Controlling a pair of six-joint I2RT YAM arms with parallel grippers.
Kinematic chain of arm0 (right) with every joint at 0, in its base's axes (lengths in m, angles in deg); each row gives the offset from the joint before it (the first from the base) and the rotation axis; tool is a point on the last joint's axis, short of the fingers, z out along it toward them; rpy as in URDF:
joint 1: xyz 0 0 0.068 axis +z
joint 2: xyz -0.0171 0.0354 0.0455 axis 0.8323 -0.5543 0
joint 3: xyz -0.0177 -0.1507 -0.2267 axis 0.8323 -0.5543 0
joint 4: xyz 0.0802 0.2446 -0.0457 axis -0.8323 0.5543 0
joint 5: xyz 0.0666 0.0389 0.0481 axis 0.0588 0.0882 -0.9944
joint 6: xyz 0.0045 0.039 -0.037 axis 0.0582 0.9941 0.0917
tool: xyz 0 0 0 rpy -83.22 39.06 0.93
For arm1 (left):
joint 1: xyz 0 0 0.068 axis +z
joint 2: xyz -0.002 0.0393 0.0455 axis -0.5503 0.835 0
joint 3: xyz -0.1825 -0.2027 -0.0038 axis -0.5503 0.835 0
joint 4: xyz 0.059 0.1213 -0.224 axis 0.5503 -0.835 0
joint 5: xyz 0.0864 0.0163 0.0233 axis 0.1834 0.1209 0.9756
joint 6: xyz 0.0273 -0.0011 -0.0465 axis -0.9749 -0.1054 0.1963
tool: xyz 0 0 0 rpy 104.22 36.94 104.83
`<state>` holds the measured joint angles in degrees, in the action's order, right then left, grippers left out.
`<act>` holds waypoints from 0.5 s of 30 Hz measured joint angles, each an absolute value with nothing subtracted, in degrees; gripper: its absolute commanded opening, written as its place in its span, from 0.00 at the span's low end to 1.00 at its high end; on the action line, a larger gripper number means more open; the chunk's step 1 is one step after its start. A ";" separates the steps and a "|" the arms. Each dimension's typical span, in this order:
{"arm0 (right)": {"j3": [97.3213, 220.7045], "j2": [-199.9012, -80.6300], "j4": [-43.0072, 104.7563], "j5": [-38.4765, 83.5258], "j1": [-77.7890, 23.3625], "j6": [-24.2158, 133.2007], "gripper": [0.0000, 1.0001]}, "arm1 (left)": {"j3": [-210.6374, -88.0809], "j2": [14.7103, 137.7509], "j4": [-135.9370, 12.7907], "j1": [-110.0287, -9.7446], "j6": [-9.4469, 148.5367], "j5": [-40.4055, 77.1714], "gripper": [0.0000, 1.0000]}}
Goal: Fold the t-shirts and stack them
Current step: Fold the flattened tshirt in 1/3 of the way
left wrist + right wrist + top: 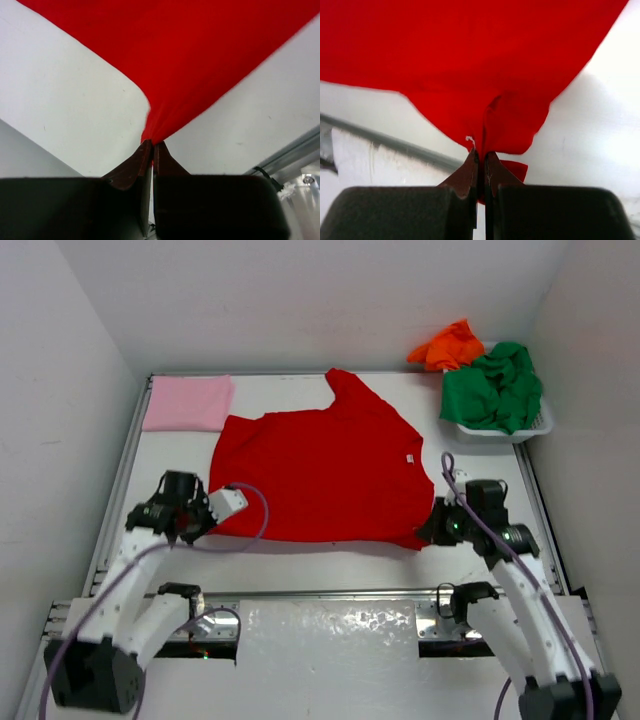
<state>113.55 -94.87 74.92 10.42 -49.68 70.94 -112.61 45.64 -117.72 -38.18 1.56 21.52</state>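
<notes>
The bright red t-shirt [322, 475] lies spread across the middle of the table. My left gripper [200, 522] is shut on its near left corner [170, 100]. My right gripper [432, 530] is shut on its near right corner [485, 90]. In both wrist views the cloth rises from between the closed jaws. The light pink t-shirt [188, 402] lies folded at the far left corner. The green t-shirt [495, 388] is heaped in the basket at the far right, and the orange t-shirt [447, 346] hangs over its far rim.
The white mesh basket [530, 430] stands at the far right corner. White walls close in the table on the left, back and right. A metal rail [320, 595] runs along the near edge between the arm bases.
</notes>
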 measured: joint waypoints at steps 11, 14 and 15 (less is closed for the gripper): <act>127.93 -130.60 47.58 13.83 -49.44 56.48 0.00 | -124.11 69.40 -104.78 -37.99 14.24 26.50 0.00; 130.38 -136.63 44.37 13.74 -49.44 52.87 0.00 | -124.11 71.11 -102.51 -37.90 15.68 27.94 0.00; 130.78 -138.03 43.62 13.65 -49.44 51.86 0.00 | -124.11 71.65 -101.65 -37.88 16.14 28.43 0.00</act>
<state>130.78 -138.03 43.62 13.65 -49.44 51.86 -124.11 71.65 -101.65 -37.88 16.14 28.43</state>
